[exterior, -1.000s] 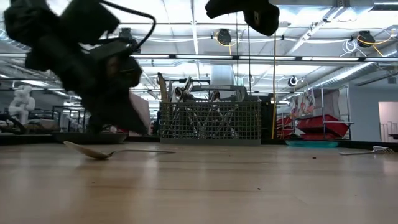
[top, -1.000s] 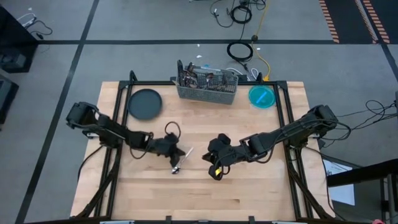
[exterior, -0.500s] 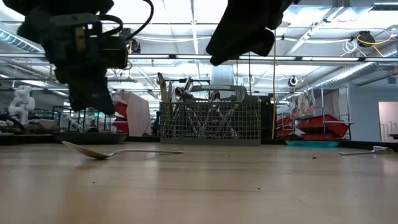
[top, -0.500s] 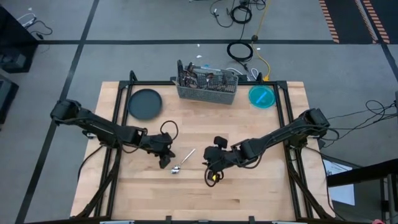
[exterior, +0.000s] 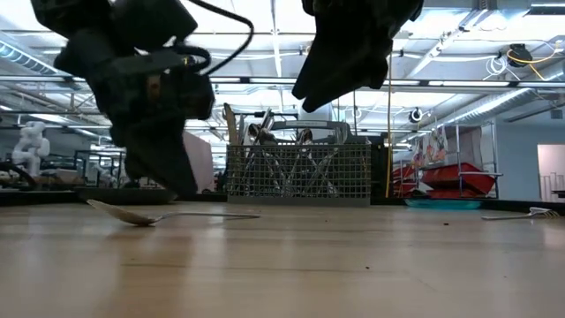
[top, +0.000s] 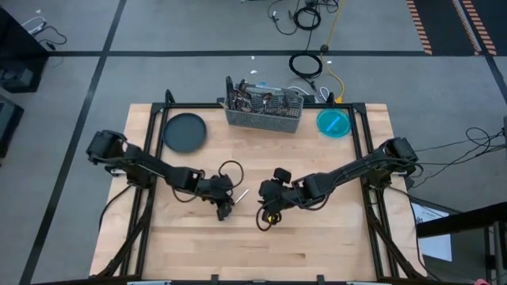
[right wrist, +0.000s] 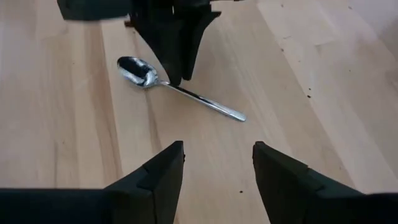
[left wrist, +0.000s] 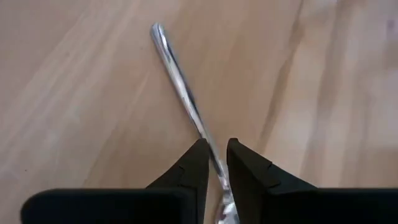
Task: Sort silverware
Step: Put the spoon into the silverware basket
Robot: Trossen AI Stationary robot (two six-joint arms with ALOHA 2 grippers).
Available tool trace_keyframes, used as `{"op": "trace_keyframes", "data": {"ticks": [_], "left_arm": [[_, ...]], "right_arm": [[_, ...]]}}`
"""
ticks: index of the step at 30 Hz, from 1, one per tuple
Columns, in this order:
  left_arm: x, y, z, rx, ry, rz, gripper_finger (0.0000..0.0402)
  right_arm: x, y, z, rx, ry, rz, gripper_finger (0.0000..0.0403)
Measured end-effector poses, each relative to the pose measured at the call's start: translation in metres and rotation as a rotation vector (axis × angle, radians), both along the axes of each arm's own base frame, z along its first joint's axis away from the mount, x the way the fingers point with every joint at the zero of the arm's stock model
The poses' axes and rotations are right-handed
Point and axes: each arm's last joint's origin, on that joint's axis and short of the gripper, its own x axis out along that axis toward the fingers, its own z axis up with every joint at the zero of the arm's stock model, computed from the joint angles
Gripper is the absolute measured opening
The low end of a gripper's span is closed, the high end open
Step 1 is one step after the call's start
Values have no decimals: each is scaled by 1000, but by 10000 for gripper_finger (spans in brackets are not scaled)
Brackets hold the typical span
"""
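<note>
A slim shiny metal spoon (top: 235,196) lies flat near the desk (top: 333,245) middle, unsorted. The left gripper (left wrist: 216,163) straddles its handle near the bowl, fingers slightly parted, not clamped. The right gripper (right wrist: 215,163) hovers close, fingers open, empty. The grey wire-mesh caddy (top: 264,112) at the far edge already holds cutlery.

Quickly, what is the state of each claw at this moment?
Left claw: narrowly open astride the slim shiny silver metal spoon on the table, not yet gripping it.
Right claw: open, empty, near the spoon.
</note>
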Motion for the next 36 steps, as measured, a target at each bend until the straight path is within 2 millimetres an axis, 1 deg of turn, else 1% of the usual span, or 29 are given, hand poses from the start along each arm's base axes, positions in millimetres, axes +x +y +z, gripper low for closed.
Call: {"op": "trace_keyframes", "data": {"ticks": [4,11,13,15,19,21,24,26,28,31,34,36], "left_arm": [[9,-4,-14,11,47,-8,66],[12,-14,-38,-11,122,6,63],[12,-14,-39,-27,135,23,48],[12,-14,-39,-33,134,22,20],[11,-13,-29,2,108,8,8],[14,-10,-19,21,76,-3,7],[21,-1,2,91,22,9,2],[27,7,22,149,-38,25,2],[33,17,45,208,-97,42,1],[33,36,70,322,-116,77,1],[34,55,105,419,-236,162,1],[34,69,127,450,-344,239,0]], "right_arm": [[0,-1,0,4,-1,-6,179],[-1,-1,-1,15,9,-14,178],[-1,-1,-1,18,14,-21,178],[-2,-2,-2,13,25,-24,178],[-5,-3,-4,24,57,-61,173],[-7,-5,-3,38,62,-85,167],[-10,-7,7,29,28,-107,155],[-14,-10,17,-14,-10,-133,148],[-20,-13,29,-57,-45,-155,141],[-33,-21,53,-129,-118,-206,134],[-49,-29,76,-195,-177,-260,130],[-59,-33,89,-226,-213,-289,130]]}}
